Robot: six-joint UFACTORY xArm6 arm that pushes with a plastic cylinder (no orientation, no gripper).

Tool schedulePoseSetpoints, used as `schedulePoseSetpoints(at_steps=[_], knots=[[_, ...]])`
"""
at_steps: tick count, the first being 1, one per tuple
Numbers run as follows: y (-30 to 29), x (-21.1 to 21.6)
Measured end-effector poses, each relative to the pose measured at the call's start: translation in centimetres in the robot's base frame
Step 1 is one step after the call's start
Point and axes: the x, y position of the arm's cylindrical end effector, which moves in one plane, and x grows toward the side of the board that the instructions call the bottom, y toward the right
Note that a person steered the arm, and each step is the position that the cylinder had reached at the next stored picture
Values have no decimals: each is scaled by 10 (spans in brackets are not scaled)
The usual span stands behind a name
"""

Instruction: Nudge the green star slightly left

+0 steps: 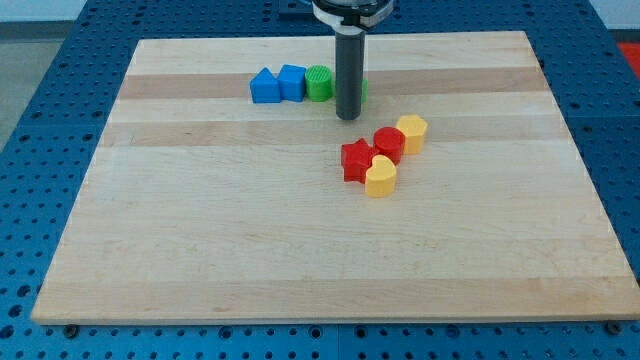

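The green star (362, 90) sits near the view's top of a pale wooden worktop (200, 250), a little to the view's right of centre. Almost all of it is hidden behind the dark rod; only a thin green sliver shows at the rod's right edge. Its points, and any long axis, cannot be made out.

My tip (348, 117) rests on the worktop directly in front of the star, toward the view's bottom of it, close enough that contact cannot be ruled out. There is no hand on this arm, only the rod, so nothing opens, closes or holds anything.

Just to the view's left of the rod stands a green round block (319, 84). It touches a blue block (292, 82), then another blue block with a peaked top (265, 87).

To nudge the star left, the tip probably needs to pass round to the star's right side, then push left briefly and gently, since the round green block stands close in the way.

Well apart, toward the centre, cluster a red star (356, 160), a red round block (389, 144), a yellow block (411, 131) and a yellow heart (380, 177).
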Motion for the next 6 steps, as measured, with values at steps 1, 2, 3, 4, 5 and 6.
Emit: schedulePoseSetpoints(at_steps=[1, 2, 3, 4, 5, 6], knots=[[2, -3], [4, -7], [7, -11], [8, -12], [8, -12], [8, -5]])
